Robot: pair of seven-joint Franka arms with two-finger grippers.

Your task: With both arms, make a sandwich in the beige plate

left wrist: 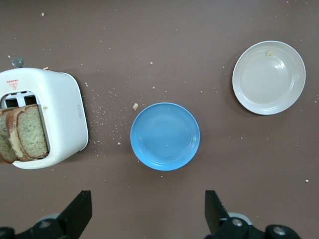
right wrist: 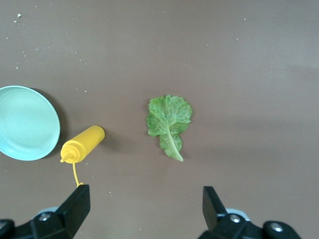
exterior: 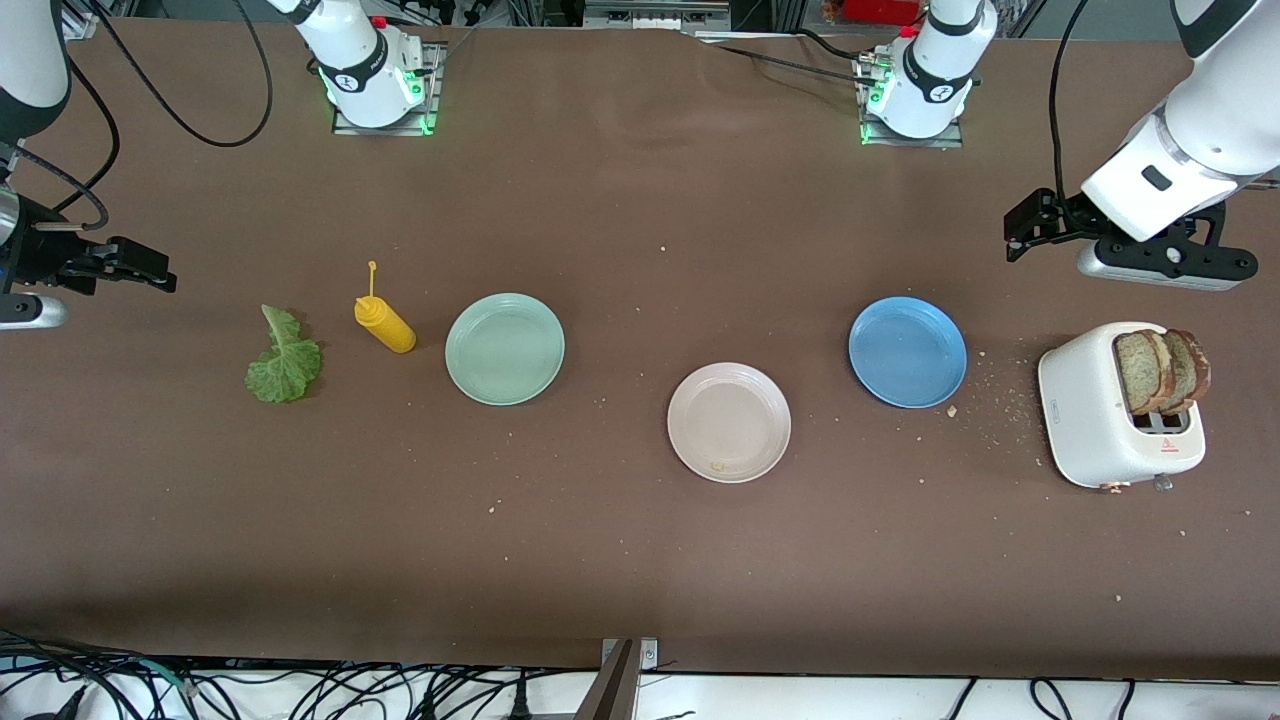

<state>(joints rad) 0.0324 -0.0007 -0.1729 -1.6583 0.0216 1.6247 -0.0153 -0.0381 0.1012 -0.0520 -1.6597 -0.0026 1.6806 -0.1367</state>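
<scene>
Two speckled wholegrain bread slices (left wrist: 22, 133) stood in the white toaster (left wrist: 62, 117) in your left wrist view, with the round blue plate (left wrist: 165, 136) and the empty round beige plate (left wrist: 269, 77); your right wrist view alone showed the crinkled green lettuce leaf (right wrist: 168, 119), yellow squeeze bottle (right wrist: 82, 144) and mint-green plate (right wrist: 25, 122). Your left end effector (left wrist: 147, 211) and right end effector (right wrist: 144, 209) hung spread wide, empty, above the brown tabletop (exterior: 640, 560).
</scene>
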